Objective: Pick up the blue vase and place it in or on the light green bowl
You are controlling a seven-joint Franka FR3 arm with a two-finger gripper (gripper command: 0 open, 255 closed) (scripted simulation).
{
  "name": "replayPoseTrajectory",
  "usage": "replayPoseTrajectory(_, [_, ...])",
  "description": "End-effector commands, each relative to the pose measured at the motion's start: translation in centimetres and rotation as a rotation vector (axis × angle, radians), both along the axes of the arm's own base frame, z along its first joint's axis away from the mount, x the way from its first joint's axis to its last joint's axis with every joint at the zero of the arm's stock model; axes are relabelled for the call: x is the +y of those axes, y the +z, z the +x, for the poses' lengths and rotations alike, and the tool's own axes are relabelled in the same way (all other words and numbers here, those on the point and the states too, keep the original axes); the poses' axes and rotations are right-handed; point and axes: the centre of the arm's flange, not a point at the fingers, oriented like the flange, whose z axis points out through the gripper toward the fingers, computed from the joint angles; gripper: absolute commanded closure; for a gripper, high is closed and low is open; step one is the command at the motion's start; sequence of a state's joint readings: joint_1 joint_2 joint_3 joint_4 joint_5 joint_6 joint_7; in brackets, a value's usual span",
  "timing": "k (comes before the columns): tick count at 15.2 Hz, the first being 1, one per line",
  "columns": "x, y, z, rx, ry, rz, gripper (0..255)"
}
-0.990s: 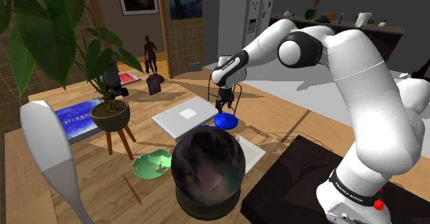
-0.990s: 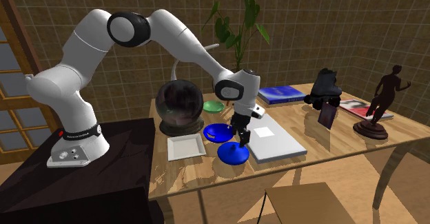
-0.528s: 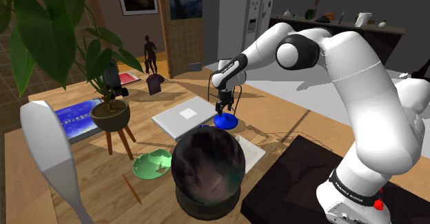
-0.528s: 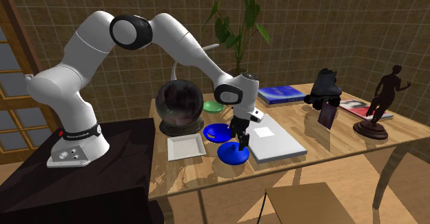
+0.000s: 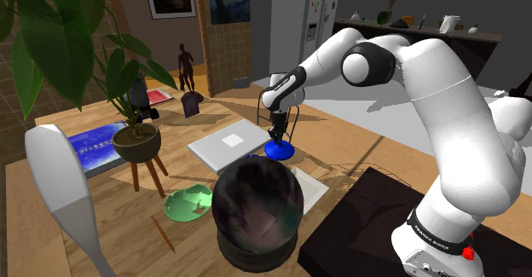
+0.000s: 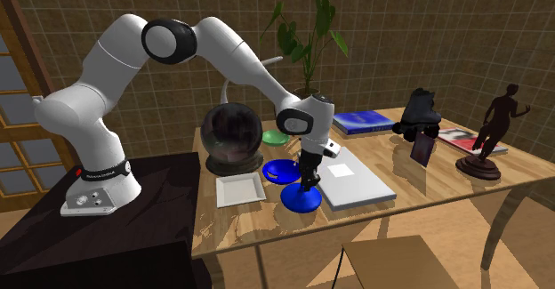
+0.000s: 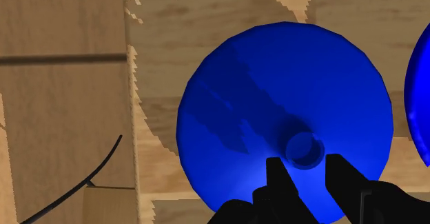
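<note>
- Lying on the wooden table (image 5: 115, 216), the light green shallow bowl (image 5: 187, 204) sits toward the shoulder view's left.
- Rightward, well apart from it, the blue wide-footed, narrow-necked vase (image 5: 279, 151) stands upright.
- Directly above, the all-black two-finger gripper (image 7: 304, 162) hangs with its fingers spread either side of the neck, not clasping it.

We find the shoulder view harshly and unevenly lit, pale bands and darker stripes lying across the bench (image 5: 358, 156), while the room behind stays dim. The dark globe (image 5: 256, 203) carries smeared reflections. The second exterior view is warmer, with shadow patches on the wood near the front edge. In the wrist view, shadows around the blue vase (image 7: 275, 105) have stair-stepped edges, and a darker band crosses its surface
</note>
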State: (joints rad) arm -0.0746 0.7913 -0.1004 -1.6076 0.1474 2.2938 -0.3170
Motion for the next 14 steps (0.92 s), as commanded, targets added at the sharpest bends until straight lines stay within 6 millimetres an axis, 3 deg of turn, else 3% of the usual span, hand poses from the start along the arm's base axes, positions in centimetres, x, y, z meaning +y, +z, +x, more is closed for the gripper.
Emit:
replayPoseTrajectory(1, [0.0,0.0,0.0,0.001,0.000,0.000,255])
replayPoseTrajectory(5, [0.0,0.0,0.0,0.001,0.000,0.000,255])
replayPoseTrajectory(14, [0.0,4.7,0.0,0.001,0.000,0.000,255])
